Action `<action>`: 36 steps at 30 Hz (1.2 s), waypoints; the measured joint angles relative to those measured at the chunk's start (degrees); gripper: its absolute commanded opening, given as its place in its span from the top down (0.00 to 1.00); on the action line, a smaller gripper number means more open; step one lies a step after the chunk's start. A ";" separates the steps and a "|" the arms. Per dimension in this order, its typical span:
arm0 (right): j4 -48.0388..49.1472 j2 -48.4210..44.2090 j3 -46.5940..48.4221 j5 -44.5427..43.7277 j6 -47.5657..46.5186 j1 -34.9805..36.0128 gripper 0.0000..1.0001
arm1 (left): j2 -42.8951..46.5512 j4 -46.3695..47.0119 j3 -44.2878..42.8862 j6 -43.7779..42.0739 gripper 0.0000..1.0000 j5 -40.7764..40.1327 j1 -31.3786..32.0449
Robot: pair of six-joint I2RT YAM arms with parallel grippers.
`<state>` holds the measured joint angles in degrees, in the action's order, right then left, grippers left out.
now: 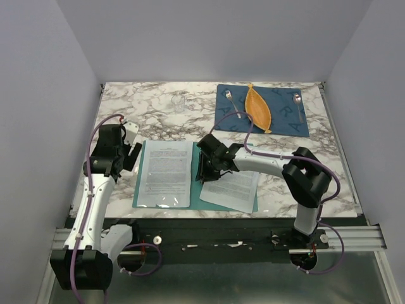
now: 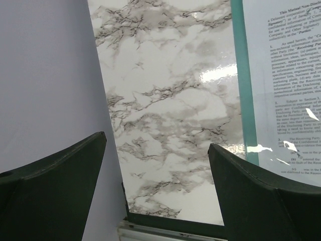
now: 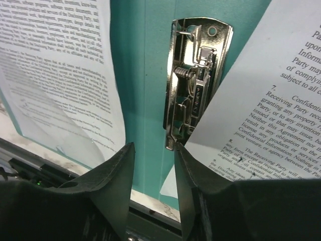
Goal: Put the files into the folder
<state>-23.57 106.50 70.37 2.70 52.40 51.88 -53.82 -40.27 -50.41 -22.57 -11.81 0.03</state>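
The teal folder (image 1: 196, 166) lies open near the table's front edge. A printed sheet under its clear pocket (image 1: 166, 172) covers the left half. A second printed file (image 1: 233, 189) lies tilted on the right half, one edge beside the metal clip (image 3: 196, 83). My right gripper (image 1: 204, 170) hovers over the folder's spine next to the clip, jaws a little apart and empty; in the right wrist view (image 3: 154, 150) teal shows between its fingers. My left gripper (image 1: 131, 147) is open and empty over bare marble, left of the folder's edge (image 2: 242, 85).
A dark blue placemat (image 1: 281, 113) at the back right carries an orange leaf-shaped dish (image 1: 258, 109) and a fork and a spoon. A clear glass (image 1: 178, 101) stands at the back middle. Grey walls close in the marble table (image 1: 158, 120) on both sides.
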 measured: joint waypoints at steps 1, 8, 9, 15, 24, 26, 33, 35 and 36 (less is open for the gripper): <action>0.13 0.00 -0.46 0.00 -0.15 -0.11 0.58 | -0.76 0.02 -0.17 0.24 0.01 0.35 0.52; 2.21 -1.18 -5.42 0.81 -0.68 -0.17 0.60 | -7.15 1.31 0.81 0.74 0.01 1.49 2.08; 2.45 -1.68 -6.36 0.79 -0.87 -0.24 0.60 | -7.74 1.60 1.07 0.76 0.01 1.49 2.08; 2.78 -5.81 -11.34 0.70 -1.09 -1.20 0.62 | -8.44 2.95 1.27 0.74 0.01 1.42 2.08; 1.75 -9.79 -12.13 0.20 -1.88 -2.25 0.76 | -9.01 4.11 1.38 0.70 0.01 1.29 2.08; 1.11 -9.57 -10.75 0.22 -2.12 -2.29 0.76 | -9.01 3.72 0.90 0.79 0.01 1.31 2.23; 2.91 -6.56 -5.18 1.11 -2.58 -2.34 0.69 | -10.23 0.42 -6.03 3.89 0.01 2.34 7.72; 3.39 -5.20 -5.05 1.44 -2.54 -2.34 0.63 | -11.28 0.04 -7.69 5.46 0.01 2.60 11.82; 3.41 -4.57 -5.05 1.62 -2.45 -2.36 0.62 | -11.80 -0.20 -8.24 6.21 0.01 2.80 13.35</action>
<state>-20.16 101.93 65.32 4.32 49.95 49.52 -65.63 -40.47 -58.65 -16.36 -9.02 13.39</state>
